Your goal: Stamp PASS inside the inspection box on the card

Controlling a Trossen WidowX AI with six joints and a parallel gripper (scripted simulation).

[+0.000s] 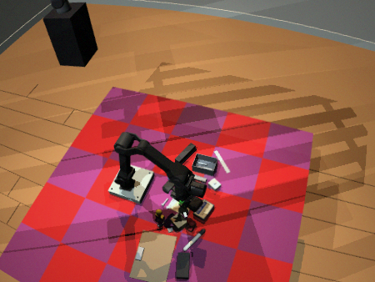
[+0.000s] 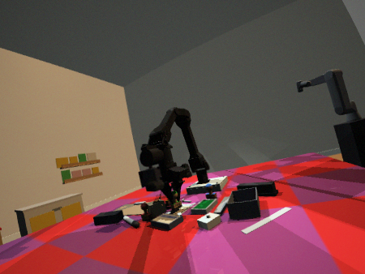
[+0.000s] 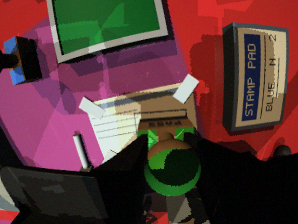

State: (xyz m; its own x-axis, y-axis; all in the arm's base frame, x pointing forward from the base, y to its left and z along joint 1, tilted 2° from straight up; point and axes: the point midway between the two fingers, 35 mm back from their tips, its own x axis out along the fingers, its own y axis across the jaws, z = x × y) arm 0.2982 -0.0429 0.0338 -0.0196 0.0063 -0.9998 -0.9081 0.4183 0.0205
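My gripper is shut on a stamp with a green round knob and a wooden block. The stamp is low over the near part of the card; whether it touches is unclear. The card is white and lined, with white tabs at its far corners. The stamp and fingers hide part of it, but the far edge of the inspection box shows; no print can be made out. The stamp pad, labelled BLUE, lies to the right in the wrist view. A framed green pad lies beyond the card.
A blue-knobbed stamp stands left of the green pad. A dark open box, a small white block, a marker, a black block and a tan board surround the work area.
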